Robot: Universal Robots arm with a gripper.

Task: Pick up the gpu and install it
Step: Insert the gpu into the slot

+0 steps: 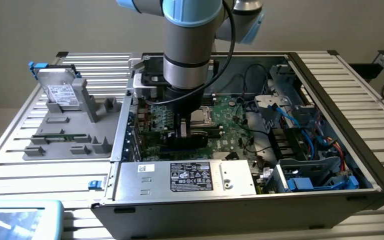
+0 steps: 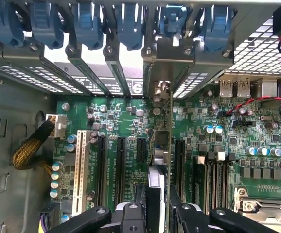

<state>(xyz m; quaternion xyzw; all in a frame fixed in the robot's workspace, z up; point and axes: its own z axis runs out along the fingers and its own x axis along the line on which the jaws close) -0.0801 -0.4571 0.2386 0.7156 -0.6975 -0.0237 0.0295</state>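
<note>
Our gripper [image 2: 152, 213] pinches the gpu [image 2: 156, 187] edge-on above the motherboard [image 2: 126, 121], between its black slots. If we tilt, the card's edge could miss its slot; farther off, its bracket [image 2: 163, 87] could snag the case's rear wall [image 2: 82, 73].

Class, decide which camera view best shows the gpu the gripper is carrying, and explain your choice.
The wrist view: the gpu stands edge-on between the gripper fingers, above the motherboard slots. In the exterior view the arm covers most of it; a dark strip shows below.
</note>
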